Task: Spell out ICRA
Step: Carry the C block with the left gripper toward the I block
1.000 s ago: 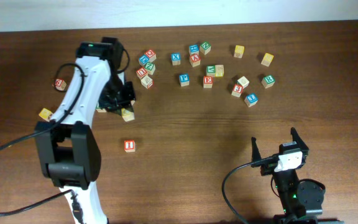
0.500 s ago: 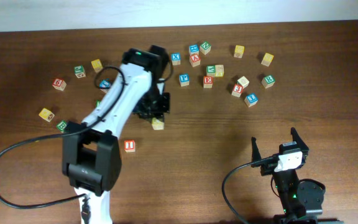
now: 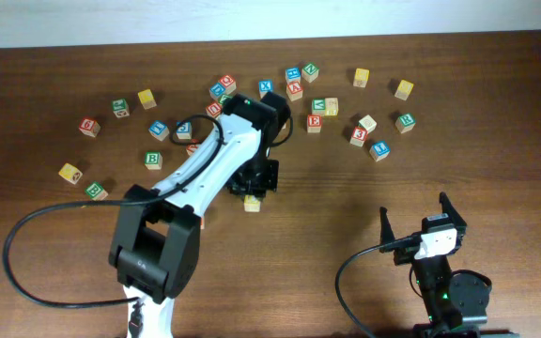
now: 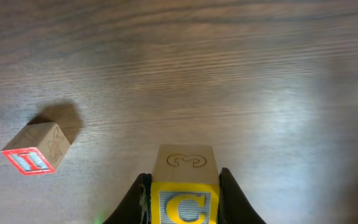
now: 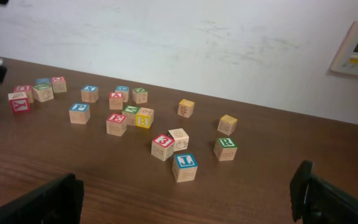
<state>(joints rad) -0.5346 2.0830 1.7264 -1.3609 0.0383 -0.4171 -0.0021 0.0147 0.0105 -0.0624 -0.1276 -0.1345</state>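
A large yellow "C" stands on the wooden cube with a yellow-bordered face (image 4: 185, 186) at the bottom of the left wrist view. Its upper face bears an engraved outline like a "3" on its side. To its left, the wooden cube with a red-bordered face (image 4: 35, 149) shows a red "I".

In the right wrist view, the red-topped wooden cube (image 5: 162, 147) reads "3". The blue-topped wooden cube (image 5: 184, 167) reads "T", the green-topped wooden cube (image 5: 226, 148) "R", and the second red-topped wooden cube (image 5: 116, 124) "E". The farther cubes' letters are too small to read.
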